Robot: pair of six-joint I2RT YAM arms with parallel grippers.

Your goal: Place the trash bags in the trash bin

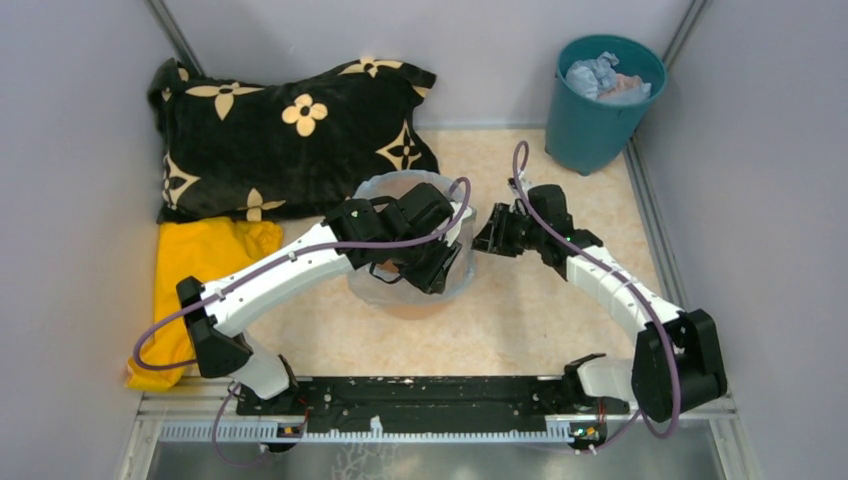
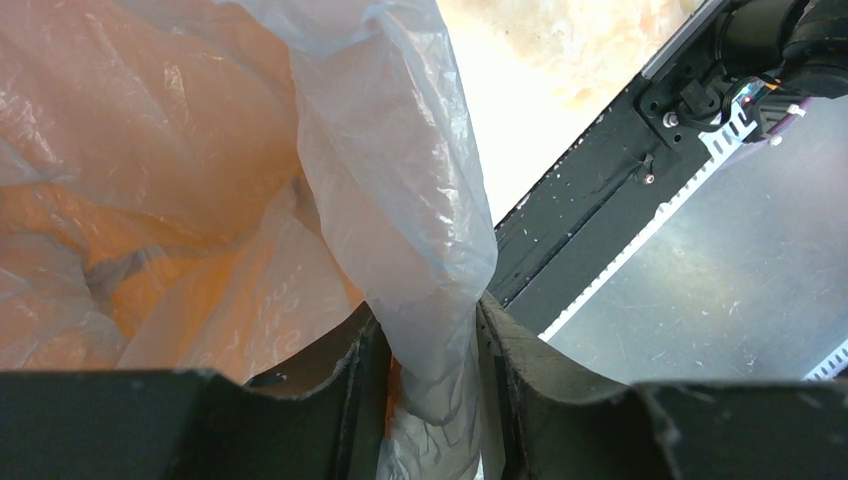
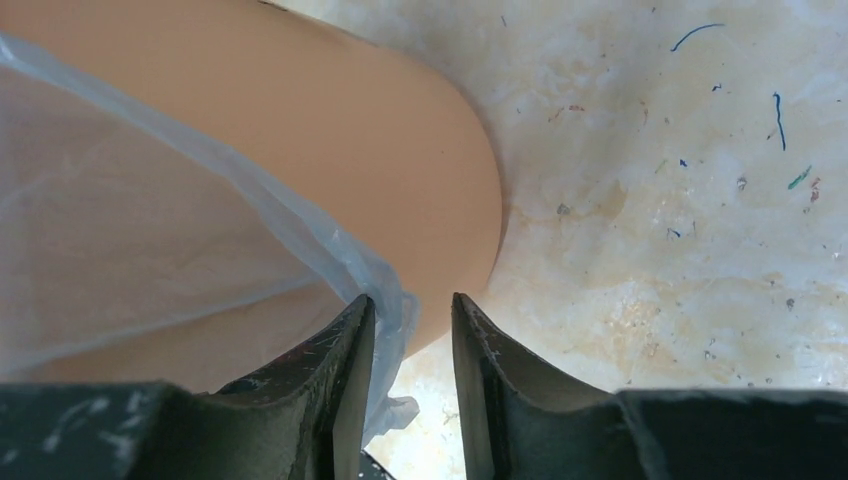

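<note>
The peach-orange trash bin (image 1: pixel 418 306) stands mid-floor with a pale blue, see-through trash bag (image 1: pixel 388 188) draped in and over it. My left gripper (image 1: pixel 436 268) reaches over the bin's near side. In the left wrist view, the left gripper (image 2: pixel 428 308) is shut on a bunched fold of the trash bag (image 2: pixel 390 150), which fills the gap. My right gripper (image 1: pixel 488 236) sits at the bin's right rim. In the right wrist view, the right gripper (image 3: pixel 411 300) is open. The bag's edge (image 3: pixel 385 290) lies against one finger, beside the bin's wall (image 3: pixel 380 150).
A dark teal bucket (image 1: pixel 598 110) holding crumpled film stands at the back right. A black flowered pillow (image 1: pixel 290 135) lies at the back left, and a yellow cloth (image 1: pixel 195 270) lies along the left wall. The black base rail (image 1: pixel 430 400) runs across the near edge.
</note>
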